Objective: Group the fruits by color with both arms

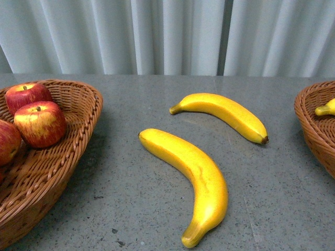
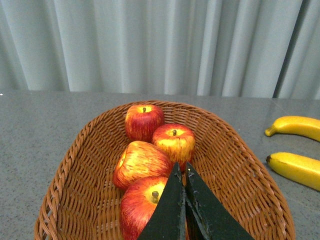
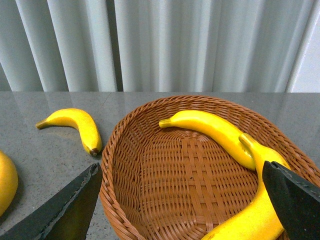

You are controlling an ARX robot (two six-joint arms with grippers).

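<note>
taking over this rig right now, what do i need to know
Left gripper: shut, nothing held, over the left basket.
Right gripper: open, nothing held, over the right basket.
Done: four apples sit in the left basket, and two bananas lie in the right basket.
Left: the near banana and the far banana lie apart on the table between the baskets. Both should go into the right basket, probably with the right arm.
</note>
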